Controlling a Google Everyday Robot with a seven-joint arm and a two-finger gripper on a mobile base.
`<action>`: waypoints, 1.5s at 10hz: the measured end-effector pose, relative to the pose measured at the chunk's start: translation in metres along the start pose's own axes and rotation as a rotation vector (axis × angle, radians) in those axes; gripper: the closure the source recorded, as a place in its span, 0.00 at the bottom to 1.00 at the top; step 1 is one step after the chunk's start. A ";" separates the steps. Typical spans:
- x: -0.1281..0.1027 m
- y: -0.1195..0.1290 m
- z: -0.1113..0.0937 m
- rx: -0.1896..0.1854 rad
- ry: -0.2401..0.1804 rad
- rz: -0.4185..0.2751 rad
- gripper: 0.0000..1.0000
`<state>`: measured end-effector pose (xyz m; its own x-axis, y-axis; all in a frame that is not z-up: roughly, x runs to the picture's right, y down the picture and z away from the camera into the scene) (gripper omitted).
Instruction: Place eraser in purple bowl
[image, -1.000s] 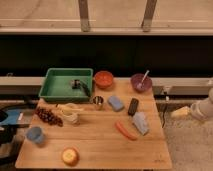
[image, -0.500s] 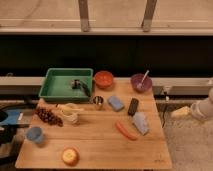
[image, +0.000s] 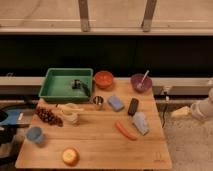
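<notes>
My fingers (image: 181, 111) hang off the right edge of the bench (image: 100, 147), out at about 3 o'clock from the eraser (image: 133, 106) and well apart from it. They are spread wide and hold nothing.

The eraser lies flat on the wood, a small black block, at roughly 6 o'clock from the purple bowl (image: 141, 82) and not touching it. A thin white stick (image: 144, 76) leans out of that bowl toward 1 o'clock.

A light-blue block (image: 116, 103) sits just beside the eraser at its 9 o'clock. A grey-blue lump (image: 140, 122) lies near its 5 o'clock, with an orange carrot (image: 125, 130) beside the lump. An orange bowl (image: 104, 79) stands at 9 o'clock from the purple one, next to a green tray (image: 66, 83).
</notes>
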<state>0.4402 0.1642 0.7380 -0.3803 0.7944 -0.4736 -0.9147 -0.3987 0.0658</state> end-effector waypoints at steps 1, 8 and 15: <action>0.000 0.000 0.000 0.000 0.000 0.000 0.20; 0.000 0.000 0.000 0.000 0.000 0.000 0.20; -0.007 0.054 0.013 0.047 0.011 -0.134 0.20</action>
<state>0.3921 0.1431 0.7558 -0.2526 0.8341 -0.4904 -0.9628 -0.2667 0.0423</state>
